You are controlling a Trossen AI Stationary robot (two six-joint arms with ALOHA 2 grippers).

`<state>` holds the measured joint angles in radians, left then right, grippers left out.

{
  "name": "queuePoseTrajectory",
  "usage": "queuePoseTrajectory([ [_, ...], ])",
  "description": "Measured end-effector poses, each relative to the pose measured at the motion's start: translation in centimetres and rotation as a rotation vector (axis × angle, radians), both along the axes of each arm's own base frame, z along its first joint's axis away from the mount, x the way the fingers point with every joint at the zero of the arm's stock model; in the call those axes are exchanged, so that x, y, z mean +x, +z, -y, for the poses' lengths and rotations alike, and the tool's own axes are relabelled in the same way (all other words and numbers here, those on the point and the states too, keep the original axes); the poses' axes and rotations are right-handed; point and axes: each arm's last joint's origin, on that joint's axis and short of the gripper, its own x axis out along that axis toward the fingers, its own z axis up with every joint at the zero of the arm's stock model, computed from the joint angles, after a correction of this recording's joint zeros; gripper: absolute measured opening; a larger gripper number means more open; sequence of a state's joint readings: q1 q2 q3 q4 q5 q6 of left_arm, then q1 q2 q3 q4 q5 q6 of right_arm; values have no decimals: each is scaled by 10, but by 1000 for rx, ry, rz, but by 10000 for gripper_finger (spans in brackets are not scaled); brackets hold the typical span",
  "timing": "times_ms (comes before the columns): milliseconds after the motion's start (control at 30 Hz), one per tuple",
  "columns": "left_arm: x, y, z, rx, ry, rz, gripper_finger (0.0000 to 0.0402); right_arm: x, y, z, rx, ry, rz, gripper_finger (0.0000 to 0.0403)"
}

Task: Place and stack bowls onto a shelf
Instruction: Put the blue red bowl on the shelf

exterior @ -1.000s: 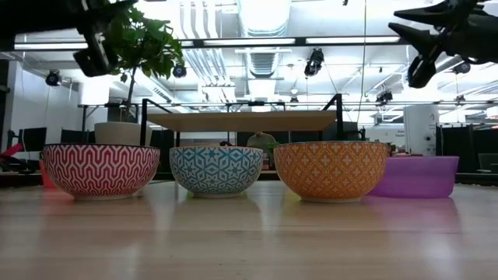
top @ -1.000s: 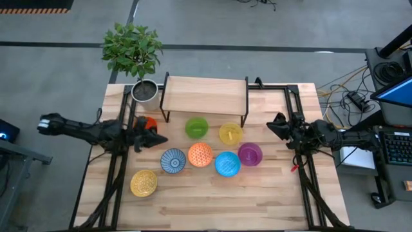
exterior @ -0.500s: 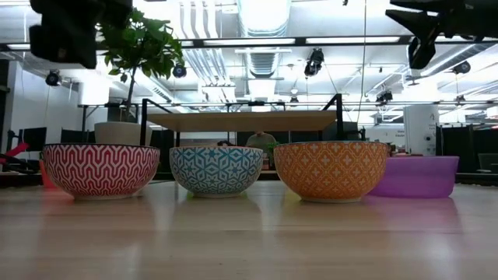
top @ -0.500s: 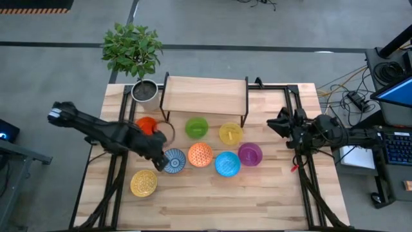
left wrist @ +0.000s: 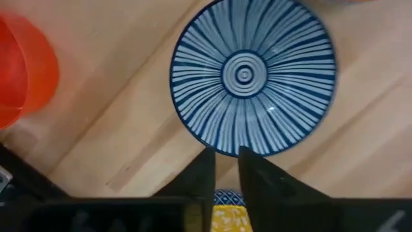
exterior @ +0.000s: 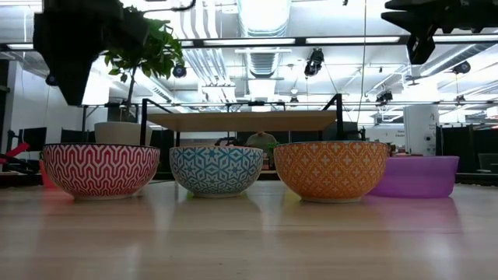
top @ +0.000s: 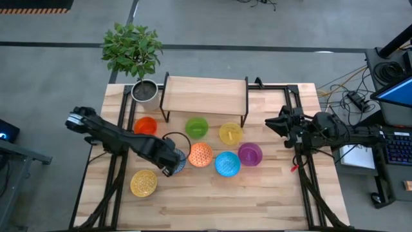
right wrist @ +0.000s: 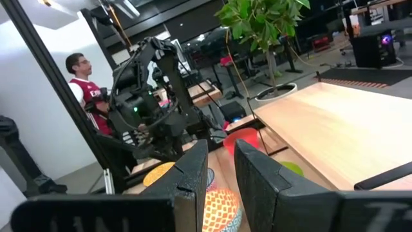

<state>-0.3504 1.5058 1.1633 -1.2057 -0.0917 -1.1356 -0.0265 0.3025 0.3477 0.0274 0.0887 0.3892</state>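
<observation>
On the wooden table [top: 257,200], the left gripper [left wrist: 223,169], fingers slightly apart and empty, hovers directly above the blue-white bowl [left wrist: 253,75]; the right gripper [top: 275,124] waits at the right edge, slightly open.

- The left gripper [top: 172,161] has been swung from beside the red-orange bowl [top: 145,125], and is now over the blue-white patterned bowl [left wrist: 253,75].
- Red-orange bowl is uncovered in the high view.
- The fingers are parted by a narrow gap.
</observation>
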Motion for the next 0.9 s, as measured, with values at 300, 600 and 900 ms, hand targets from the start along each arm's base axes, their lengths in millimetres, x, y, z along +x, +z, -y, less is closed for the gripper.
queuePoseTrajectory([
  [300,3,-16,0,118,-12,-34,167,1,0,0,29,3,1,68],
  [600,2,-24,-6,228,-38,-16,177,1,0,0,30,3,3,68],
  [900,5,-47,-15,209,-34,31,155,1,0,0,63,6,12,68],
])
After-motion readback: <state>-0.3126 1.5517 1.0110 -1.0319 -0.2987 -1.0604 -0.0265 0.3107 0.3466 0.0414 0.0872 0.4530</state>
